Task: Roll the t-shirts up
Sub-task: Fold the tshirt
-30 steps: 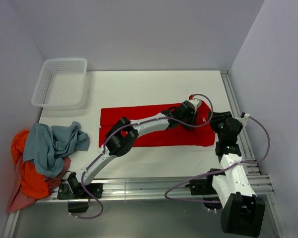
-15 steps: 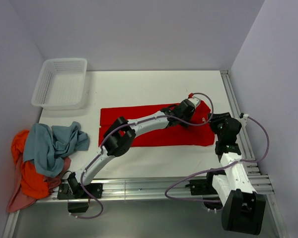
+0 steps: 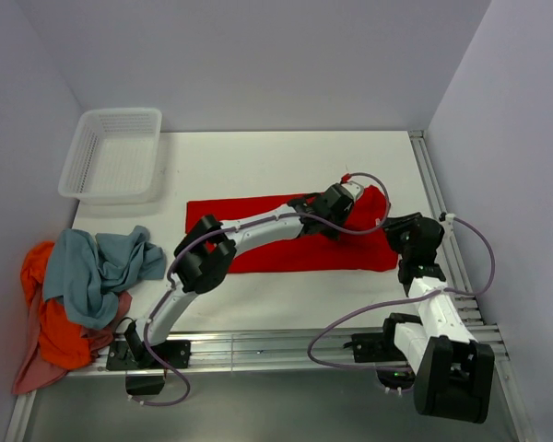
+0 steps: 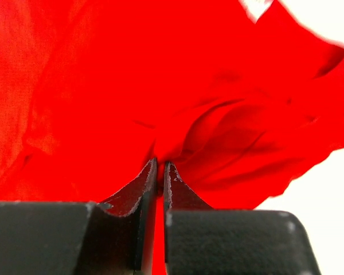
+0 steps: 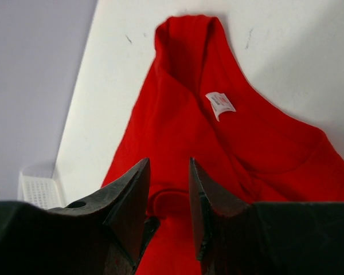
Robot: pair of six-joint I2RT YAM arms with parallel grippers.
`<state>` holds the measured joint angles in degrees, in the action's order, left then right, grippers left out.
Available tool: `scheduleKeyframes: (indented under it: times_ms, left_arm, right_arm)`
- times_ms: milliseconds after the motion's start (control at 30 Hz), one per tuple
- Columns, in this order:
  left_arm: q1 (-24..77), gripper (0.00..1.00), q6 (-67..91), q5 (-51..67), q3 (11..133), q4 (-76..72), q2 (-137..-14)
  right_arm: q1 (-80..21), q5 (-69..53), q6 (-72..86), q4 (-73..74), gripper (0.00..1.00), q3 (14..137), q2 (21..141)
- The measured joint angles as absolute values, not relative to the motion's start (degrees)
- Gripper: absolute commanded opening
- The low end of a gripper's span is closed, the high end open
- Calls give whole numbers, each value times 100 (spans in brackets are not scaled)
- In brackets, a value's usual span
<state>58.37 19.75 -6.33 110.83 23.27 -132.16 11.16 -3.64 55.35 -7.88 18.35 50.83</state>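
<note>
White table (image 3: pixel 286 161), pale lilac walls on three sides, arms bolted to a metal rail (image 3: pixel 286 343) at the near edge.

Left claw (image 3: pixel 336 206) (image 4: pixel 160 167): clenched. Black fingers nearly meet, and a thin fold of the bright red, soft cloth short-sleeved t-shirt (image 3: pixel 286 258) (image 4: pixel 103 74) (image 5: pixel 178 114) is pinched between them. Cloth bunches into creases around the grip. The left arm reaches diagonally across the shirt towards its right end.

Right claw (image 3: pixel 402 230) (image 5: pixel 167 165): released, fingers parted, hanging low at the right end of the red t-shirt. A rounded red fold sits just below the gap. Cannot tell whether the fingers touch it.

Red t-shirt: laid out as a long band, left to right across the middle of the table. Its right end is gathered and raised where the left claw grips. A white neck label (image 5: pixel 221 104) shows in the right wrist view, facing up.

Far left corner: white perforated plastic basket (image 3: pixel 74 157), well apart from the red t-shirt.

Near left edge: heap of other t-shirts. A dusty grey-blue one (image 3: pixel 97 267) lies on top, a crumpled orange one (image 3: pixel 55 327) under it, and a pale pink one (image 3: pixel 28 373) at the bottom, hanging past the table edge.
</note>
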Motion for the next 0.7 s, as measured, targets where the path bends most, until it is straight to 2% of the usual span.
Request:
scheduleKeyframes:
  times_ms: [400, 700]
  left_arm:
    - [5924, 11, 1979, -637, 10136, 2462, -12801]
    - [6095, 27, 2038, -513, 9612, 2287, -12534]
  right_arm:
    - [1116, -705, 5476, -840, 39, 1844, 5878]
    - [1116, -827, 5430, -941, 39, 1874, 6031]
